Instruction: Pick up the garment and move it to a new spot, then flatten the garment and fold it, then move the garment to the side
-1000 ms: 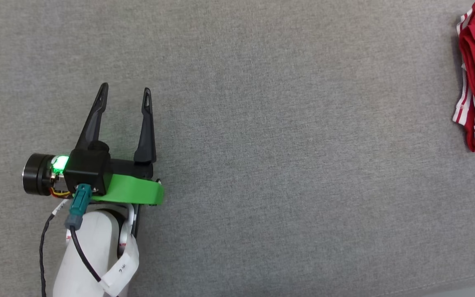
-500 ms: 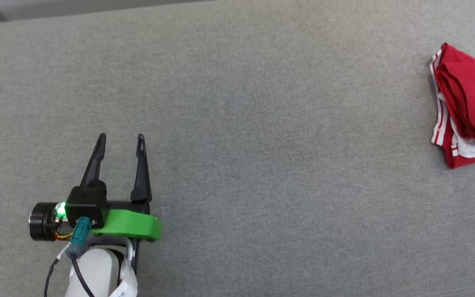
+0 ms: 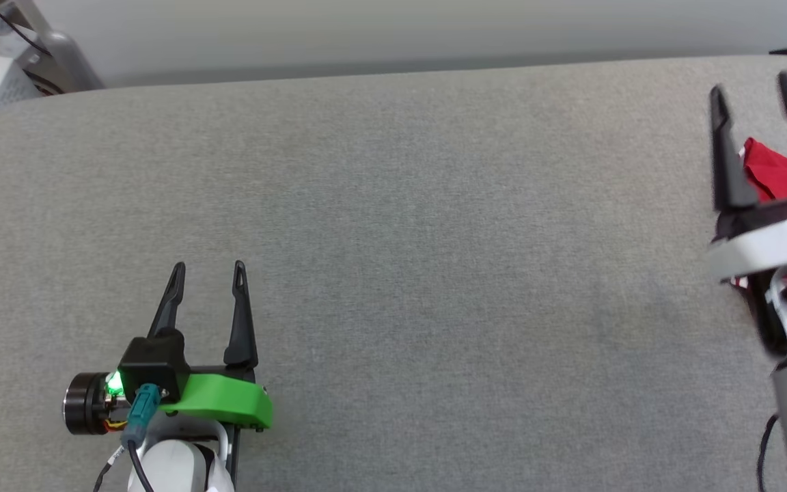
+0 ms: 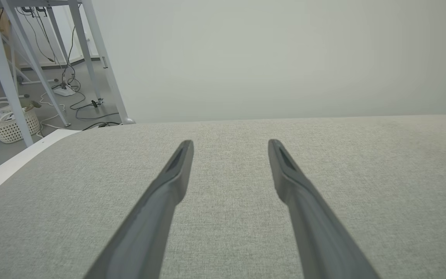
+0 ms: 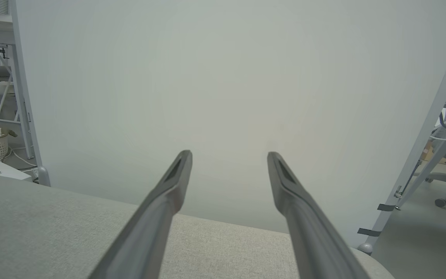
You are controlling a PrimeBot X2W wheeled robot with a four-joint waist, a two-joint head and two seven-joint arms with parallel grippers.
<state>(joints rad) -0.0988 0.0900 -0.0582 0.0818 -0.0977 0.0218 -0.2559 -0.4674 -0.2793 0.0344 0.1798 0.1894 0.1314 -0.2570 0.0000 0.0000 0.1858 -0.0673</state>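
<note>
Garment [image 3: 772,171]: red cloth at the right end of the grey counter [image 3: 393,205], largely hidden behind the right gripper [image 3: 751,85]. Right gripper: fingers spread apart, holding nothing; it does not touch the cloth. Left gripper [image 3: 209,266]: well apart at near left, fingers spread, empty, over bare counter.

A grey fabric surface [image 3: 393,239] spreads under and ahead of the left claw [image 3: 209,265]. Beyond it stands a pale wall [image 4: 269,58]; far to its left, metal legs [image 4: 103,66], floor cables [image 4: 68,79] and a white basket [image 4: 9,124].
</note>
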